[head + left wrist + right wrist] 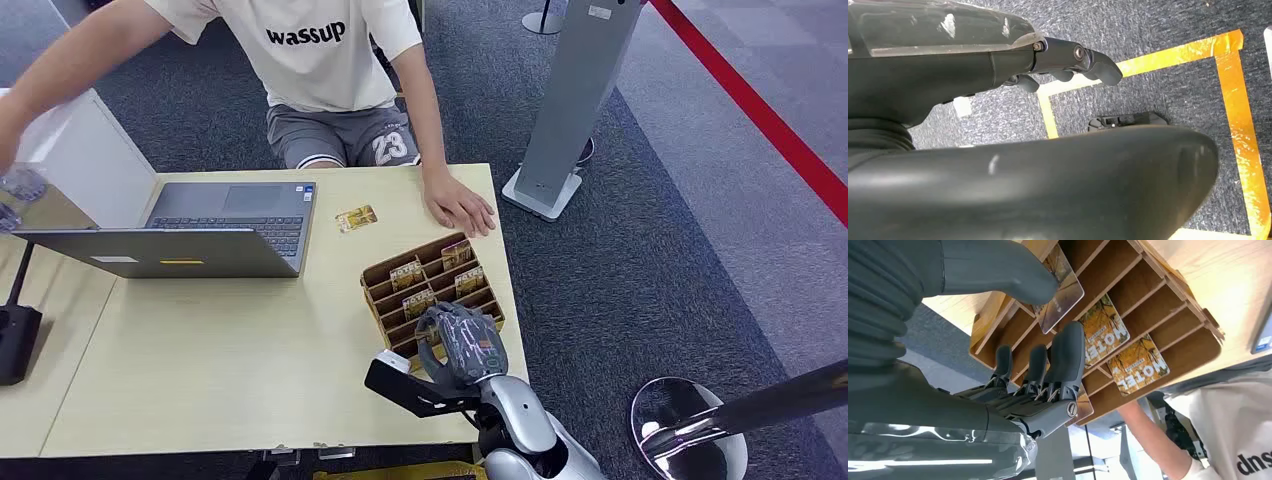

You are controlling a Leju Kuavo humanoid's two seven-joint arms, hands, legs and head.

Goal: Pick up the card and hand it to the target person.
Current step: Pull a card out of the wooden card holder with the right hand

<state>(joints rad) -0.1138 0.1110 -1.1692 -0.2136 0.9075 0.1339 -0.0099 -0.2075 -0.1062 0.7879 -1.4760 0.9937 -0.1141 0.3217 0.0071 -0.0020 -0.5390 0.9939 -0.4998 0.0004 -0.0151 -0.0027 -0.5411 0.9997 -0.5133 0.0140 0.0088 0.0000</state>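
An open grey laptop (215,228) is sitting on the light wooden table (220,350). A grey floor stand (570,110) is standing on the dark carpet (660,250) beside a red line (760,105), and yellow tape (1233,95) is marking the floor.

The robot's grey right hand (462,342) covers the near slots of the slotted brown wooden card rack (385,273), the seated person's white-shirted torso (310,50) is cropped at the frame's top edge, and print on the loose yellow card (356,218) is too small to read.
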